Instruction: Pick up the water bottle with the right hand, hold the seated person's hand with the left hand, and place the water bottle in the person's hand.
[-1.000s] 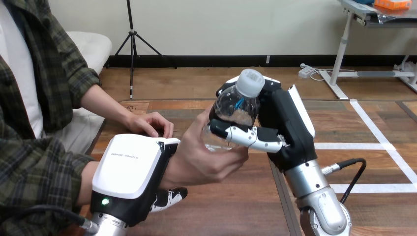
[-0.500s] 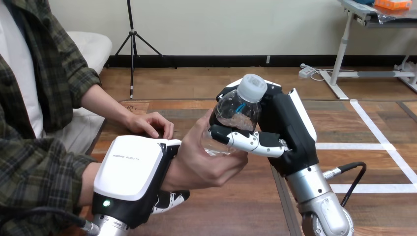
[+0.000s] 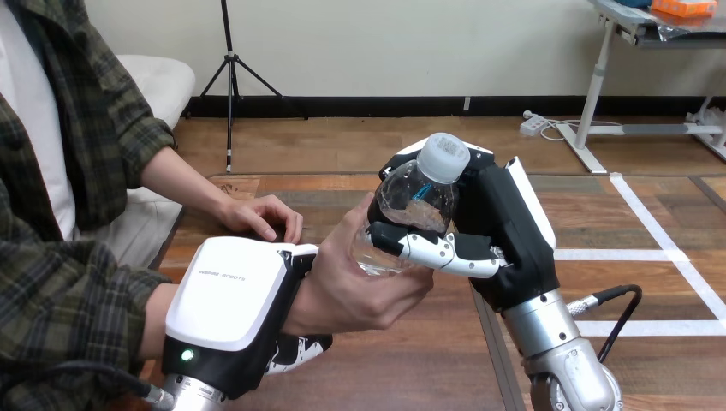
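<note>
Water bottle (image 3: pixel 417 199) sits upright above the table (image 3: pixel 411 368), shared between two grips, and the rest is arranged to make that handover safe. At the left, the robot's left hand (image 3: pixel 227 300) is wrapped over the person's wrist (image 3: pixel 295 295), its fingers (image 3: pixel 300 347) curling out beneath, likely to steady the arm and keep the palm where the bottle arrives. The person's other hand (image 3: pixel 261 216) rests flat on the table behind, out of the way. In the middle, the person's raised hand (image 3: pixel 355 287) cups the bottle's lower part. At the right, the right hand (image 3: pixel 514 231) clamps the bottle's middle, so the weight has probably not yet passed across. Its cap (image 3: pixel 445 156) stands clear on top.
</note>
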